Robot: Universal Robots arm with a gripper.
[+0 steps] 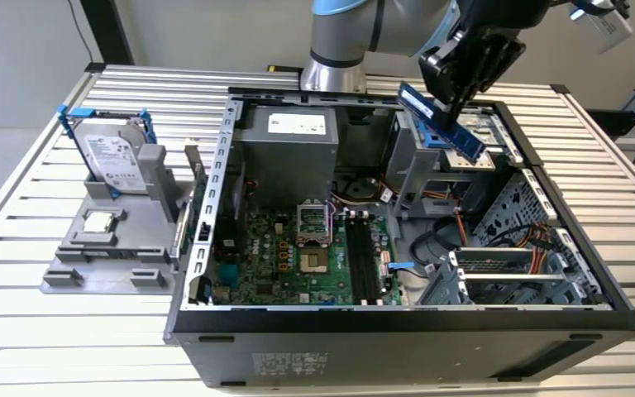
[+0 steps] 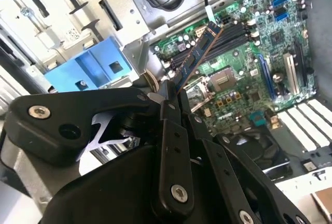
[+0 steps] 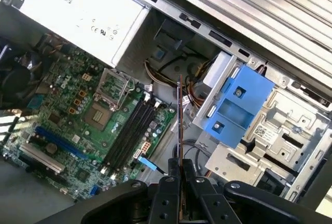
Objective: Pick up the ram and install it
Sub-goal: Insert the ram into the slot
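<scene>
Case (image 1: 406, 327) lies on its side on the slatted desk (image 1: 31, 347) with its open face up. This turns the green motherboard (image 1: 295, 256) upward, presumably so the memory slots (image 3: 129, 130) can be reached from above. The four dark slots look empty in the first wrist view.

Claw (image 1: 450, 93) is clamped on the ram (image 1: 441, 122). In both wrist views the two black fingers (image 2: 168, 130) are pressed flat against the stick's faces.

The grip is partway along the stick. The rest of the ram (image 2: 199, 53) projects free on both sides of the fingers, which likely keeps the contact edge clear for seating.

In the exterior view the ram hangs in the air, tilted. It slopes down from the claw over the case's far corner on the exterior view's right, near the blue drive bracket (image 3: 236, 107). It touches nothing in the case.

In the first wrist view the ram (image 3: 179, 120) is seen edge-on as a thin line. It runs out from the claw (image 3: 180, 169) beside the slots, not over them, and is well apart from the board.

Ram is lifted and not yet seated.
</scene>
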